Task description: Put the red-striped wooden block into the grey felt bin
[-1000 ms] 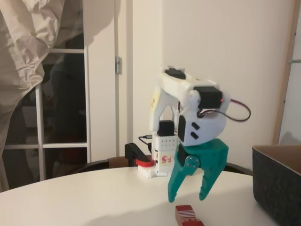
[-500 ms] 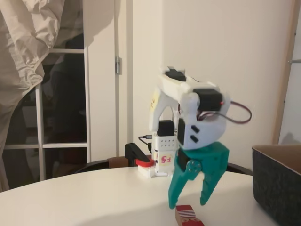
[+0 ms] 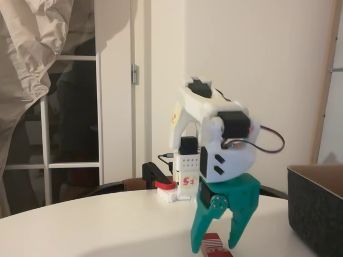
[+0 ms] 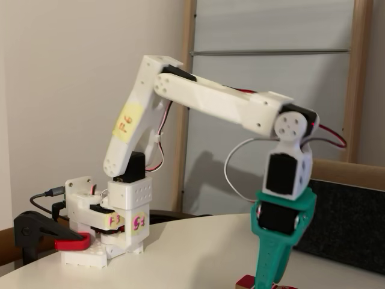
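Teal gripper [image 3: 213, 247] hangs low over the white table [image 3: 96, 225] with its two fingers spread wide, and the red-striped wooden block [image 3: 214, 244] sits right between the tips, down at the bottom edge of one fixed view. You can actually see the gap between the fingers there, plus the striped top of the block, though its lower part gets cut off by the frame. I can't tell if either finger is touching it.

From the other fixed view the gripper [image 4: 269, 280] is seen edge-on, so the fingers stack into one narrow teal blade and the opening is impossible to judge. The block [image 4: 245, 282] is just a sliver of red and wood at the bottom, beside the blade.

The grey felt bin [image 3: 316, 206] is at the right, cropped, with a strip of tan lining showing. In the side-on shot it [image 4: 349, 223] is a dark wall behind the gripper.
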Tool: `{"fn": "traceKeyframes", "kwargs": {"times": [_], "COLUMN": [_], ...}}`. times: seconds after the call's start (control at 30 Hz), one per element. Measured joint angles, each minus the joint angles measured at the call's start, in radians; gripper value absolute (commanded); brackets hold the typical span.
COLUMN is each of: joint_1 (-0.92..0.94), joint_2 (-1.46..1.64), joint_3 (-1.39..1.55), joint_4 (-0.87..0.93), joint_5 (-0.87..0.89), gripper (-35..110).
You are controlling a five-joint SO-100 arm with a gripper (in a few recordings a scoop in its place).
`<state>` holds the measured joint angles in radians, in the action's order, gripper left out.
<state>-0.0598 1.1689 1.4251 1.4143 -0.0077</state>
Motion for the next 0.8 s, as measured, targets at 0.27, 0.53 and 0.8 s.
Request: {"fn": "traceKeyframes", "kwargs": {"times": [0.27, 0.53, 0.8], "joint_1": [-0.002, 0.008, 0.008], "joint_2": [-0.037, -0.057, -0.057], "joint_3": [-0.005, -0.005, -0.005], "joint_4": [-0.060, -0.094, -0.112], "joint_5": [0.000, 0.017, 0.028], "gripper": [25, 19, 13]}}
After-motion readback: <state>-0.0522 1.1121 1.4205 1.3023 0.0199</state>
